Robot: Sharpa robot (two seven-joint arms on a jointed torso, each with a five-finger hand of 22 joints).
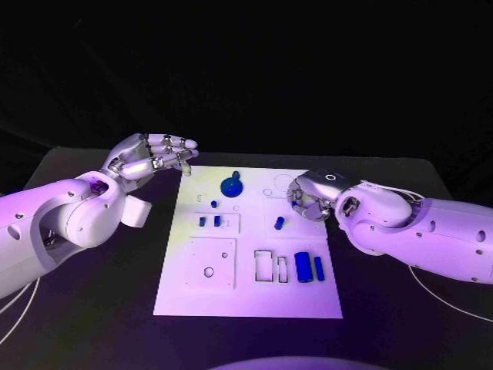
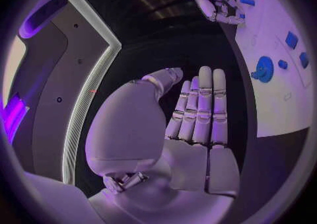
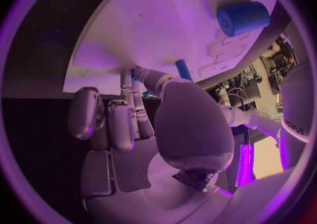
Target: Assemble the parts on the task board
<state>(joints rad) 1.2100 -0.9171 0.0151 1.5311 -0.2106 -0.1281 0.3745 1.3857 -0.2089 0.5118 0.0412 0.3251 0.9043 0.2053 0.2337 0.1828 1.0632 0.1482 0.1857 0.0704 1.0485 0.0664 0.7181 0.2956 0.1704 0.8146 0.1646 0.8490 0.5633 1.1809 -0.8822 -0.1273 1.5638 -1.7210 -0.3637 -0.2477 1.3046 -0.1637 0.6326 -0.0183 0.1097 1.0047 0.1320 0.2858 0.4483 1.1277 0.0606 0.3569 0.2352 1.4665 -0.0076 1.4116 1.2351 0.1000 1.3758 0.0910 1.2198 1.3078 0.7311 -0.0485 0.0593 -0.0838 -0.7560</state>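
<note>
1. Black cloth hangs behind a dark surface, and a white task board lies in the middle of it.
2. Left hand hangs above the surface just off the board's 11 o'clock corner. Its fingers lie straight and close together with the thumb a little apart, and nothing is in them.
3. Right hand hovers over the board's 2 o'clock edge, palm down. Its fingers are curled inward; in the right wrist view a blue part shows just past the fingertips, but I cannot tell whether they hold anything or are closed on nothing.
4. Nearest the right hand, a small blue peg stands on the board at about 3 o'clock from its centre, just beside the hand.
5. A blue gear sits near the board's 12 o'clock edge, between the two hands and apart from both.
6. Two small blue blocks sit in a marked frame toward 9 o'clock of the centre.
7. A thick blue cylinder and a thinner blue bar lie side by side toward 4 o'clock, next to two outlined slots.
8. A square plate with a small hole occupies the 7 o'clock part of the board.
</note>
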